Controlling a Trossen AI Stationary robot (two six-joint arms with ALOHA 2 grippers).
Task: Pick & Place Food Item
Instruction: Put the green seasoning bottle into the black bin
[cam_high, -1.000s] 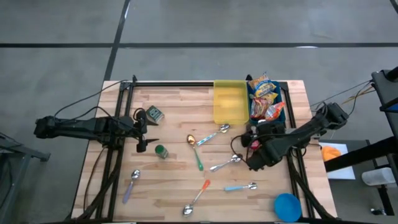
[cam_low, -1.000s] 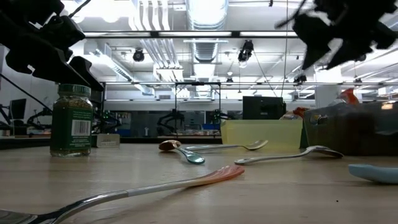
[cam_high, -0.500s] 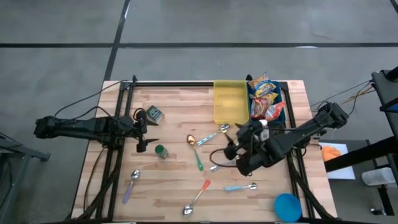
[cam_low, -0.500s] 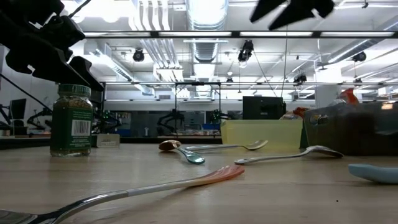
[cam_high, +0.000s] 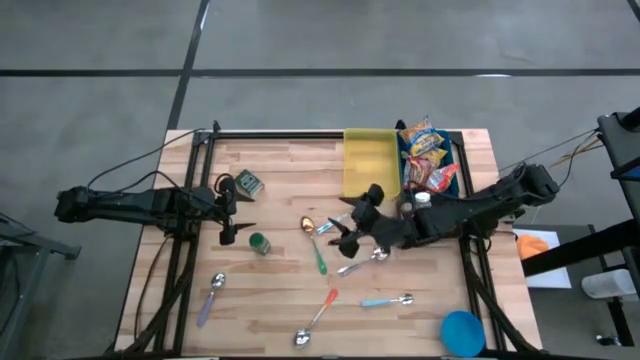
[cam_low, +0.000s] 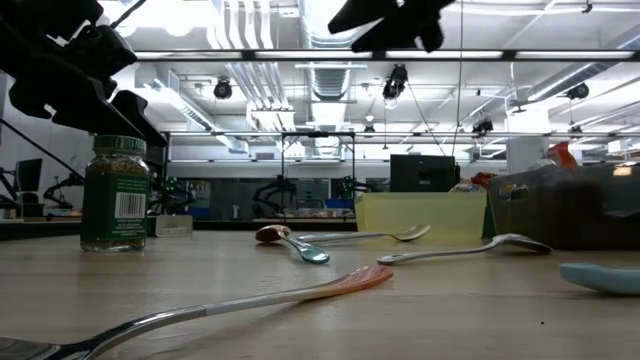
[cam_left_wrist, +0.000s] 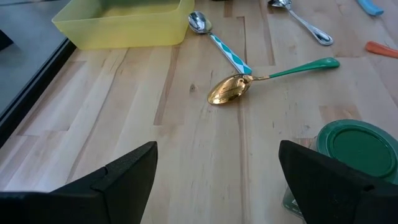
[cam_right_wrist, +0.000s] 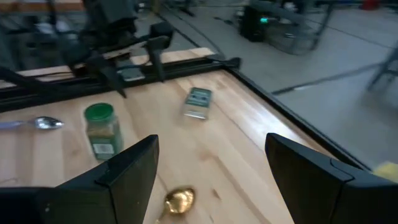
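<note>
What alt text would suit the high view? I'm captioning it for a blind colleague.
Seen from above, the right gripper hangs open over the spoons mid-table, near the gold-bowled spoon. The left gripper waits open at the left, by a green-lidded jar. A yellow bin and a blue bin of snack packets sit at the far edge.

Bright, even overhead light w/ ceiling strip lights (cam_low: 330, 20) glaring in low view; soft shadows on desk (cam_high: 290, 270); right wrist view motion-blurred.
</note>
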